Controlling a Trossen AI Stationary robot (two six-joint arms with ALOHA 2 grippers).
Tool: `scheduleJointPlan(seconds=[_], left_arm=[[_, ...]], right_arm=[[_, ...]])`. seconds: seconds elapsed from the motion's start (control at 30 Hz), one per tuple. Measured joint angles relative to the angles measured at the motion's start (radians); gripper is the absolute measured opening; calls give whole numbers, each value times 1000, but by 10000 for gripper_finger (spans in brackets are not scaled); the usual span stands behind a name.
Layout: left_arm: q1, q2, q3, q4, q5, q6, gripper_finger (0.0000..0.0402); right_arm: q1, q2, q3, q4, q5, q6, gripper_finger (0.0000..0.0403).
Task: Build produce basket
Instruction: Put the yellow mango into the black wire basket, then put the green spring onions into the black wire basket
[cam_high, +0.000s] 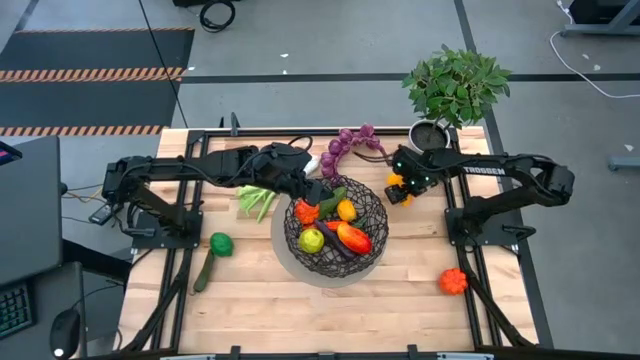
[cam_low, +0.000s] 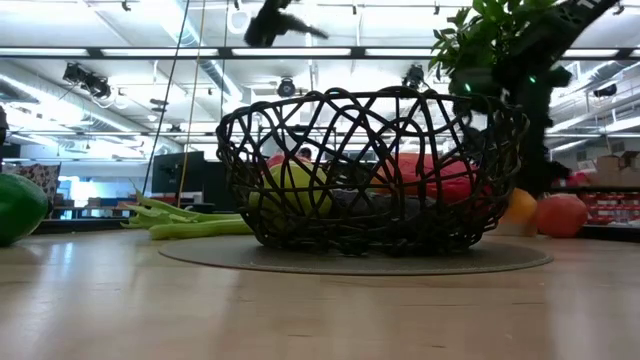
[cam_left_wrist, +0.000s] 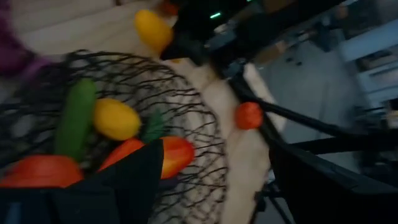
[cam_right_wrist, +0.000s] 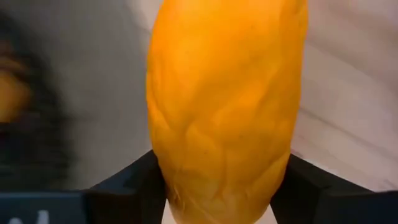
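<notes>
The dark wire basket (cam_high: 375, 215) stands mid-table holding a red pepper (cam_high: 352, 237), a lemon (cam_high: 346, 210), a green fruit (cam_high: 312, 240) and other produce. My right gripper (cam_high: 400, 190) is just off the basket's far right rim, shut on a yellow-orange pepper (cam_right_wrist: 224, 93), which in the low view (cam_low: 520, 212) sits at table level. My left gripper (cam_high: 312, 190) hovers open over the basket's far left rim with nothing in it. Red onions, a leek (cam_high: 258, 200), a green pepper (cam_high: 221, 243), a cucumber (cam_high: 204, 272) and an orange-red pepper (cam_high: 453, 281) lie on the table. My right gripper has the yellow-orange pepper between its two fingers (cam_right_wrist: 127, 180), one on each opposite side (cam_right_wrist: 171, 180) near one end. The fingers come steeply from above, across the pepper's length. Its underside appears to be at table level.
A white pot (cam_high: 432, 133) with a leafy plant (cam_high: 455, 80) stands at the far right, close behind my right arm. The red onions lie just beyond the basket's far rim. Bare wood (cam_high: 300, 310) runs along the near edge.
</notes>
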Motion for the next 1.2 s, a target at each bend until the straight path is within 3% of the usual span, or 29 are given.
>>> scheduleJointPlan(seconds=[0.17, 0.37, 0.53, 0.67, 0.8, 1.0, 1.2], left_arm=[[31, 0, 0, -104, -8, 66, 297], [46, 0, 0, -166, -16, 202, 297], [46, 0, 0, -211, -84, 286, 297], [68, 0, 0, -308, -185, 240, 297], [94, 0, 0, -382, -200, 175, 297], [86, -7, 0, -449, -198, 186, 297], [45, -23, -1, -643, -198, 167, 297]], right_arm=[[61, -18, 154, 6, -13, 1, 231], [132, -21, 381, -152, 34, -15, 227], [221, -21, 507, -147, -13, -12, 229], [297, -21, 523, -122, -28, 61, 230], [361, -7, 523, -115, -23, 155, 243], [436, 10, 523, -95, 20, 220, 298], [470, 10, 523, -96, 57, 260, 346]])
